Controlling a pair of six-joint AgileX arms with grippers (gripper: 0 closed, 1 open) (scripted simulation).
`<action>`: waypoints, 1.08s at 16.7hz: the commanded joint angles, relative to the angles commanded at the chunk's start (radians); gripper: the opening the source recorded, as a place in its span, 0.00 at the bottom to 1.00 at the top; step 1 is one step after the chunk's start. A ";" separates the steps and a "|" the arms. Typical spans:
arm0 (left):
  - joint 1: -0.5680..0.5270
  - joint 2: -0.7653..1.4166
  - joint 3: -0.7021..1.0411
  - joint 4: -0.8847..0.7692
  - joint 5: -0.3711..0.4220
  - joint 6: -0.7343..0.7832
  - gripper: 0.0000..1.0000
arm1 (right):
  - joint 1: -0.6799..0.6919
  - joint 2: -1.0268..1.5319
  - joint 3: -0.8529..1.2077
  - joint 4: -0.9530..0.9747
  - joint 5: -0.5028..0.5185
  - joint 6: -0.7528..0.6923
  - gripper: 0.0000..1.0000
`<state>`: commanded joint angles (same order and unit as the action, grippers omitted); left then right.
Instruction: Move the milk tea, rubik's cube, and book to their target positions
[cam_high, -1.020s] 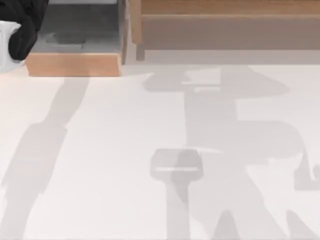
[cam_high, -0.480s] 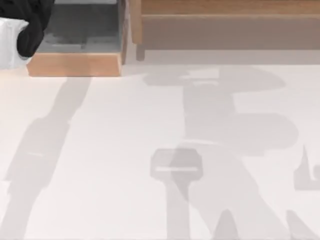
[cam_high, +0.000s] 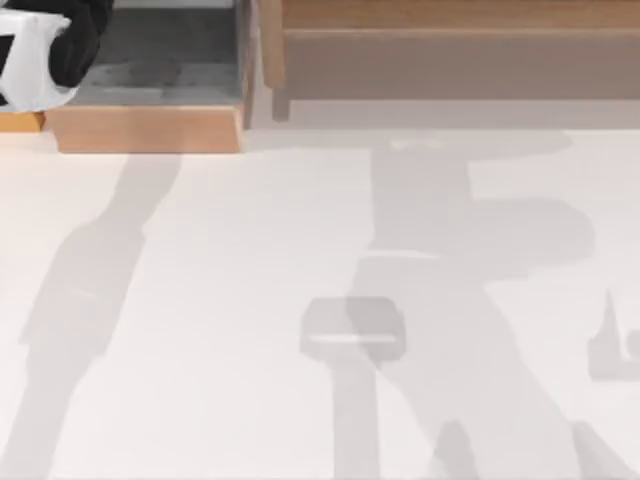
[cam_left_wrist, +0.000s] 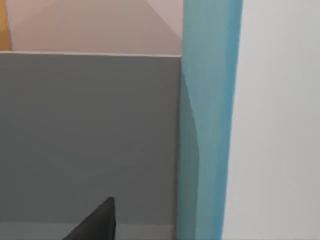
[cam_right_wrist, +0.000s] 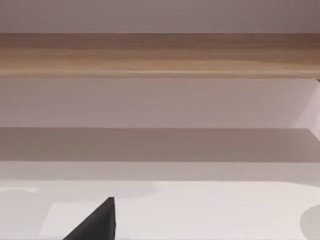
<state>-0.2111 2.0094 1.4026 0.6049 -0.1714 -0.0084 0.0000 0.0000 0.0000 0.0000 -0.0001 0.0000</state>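
Left arm (cam_high: 45, 50): at the top view's far-left corner, above the open wooden drawer (cam_high: 150, 128), having edged rightward over the last second.
Left claw: cannot tell.
Right claw: cannot tell.
Left wrist view: a teal upright panel (cam_left_wrist: 207, 125) beside a grey wall.
Task meaning: probably a placing or reaching move at the drawer.
Rubik's cube, milk tea, book: whereabouts cannot be told.
Writing: none legible.

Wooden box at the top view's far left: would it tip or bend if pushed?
The box looks low and wide, so it would probably slide, not tip. Its thick wooden walls suggest stiffness. The shelf beside it may block rightward pushes.
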 joint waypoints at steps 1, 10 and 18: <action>0.000 0.000 0.000 0.000 0.000 0.000 1.00 | 0.000 0.000 0.000 0.000 0.000 0.000 1.00; 0.000 0.000 0.000 0.000 0.000 0.000 0.40 | 0.000 0.000 0.000 0.000 0.000 0.000 1.00; 0.000 0.000 0.000 0.000 0.000 0.000 0.00 | 0.000 0.000 0.000 0.000 0.000 0.000 1.00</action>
<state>-0.2111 2.0094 1.4026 0.6049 -0.1714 -0.0084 0.0000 0.0000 0.0000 0.0000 -0.0001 0.0000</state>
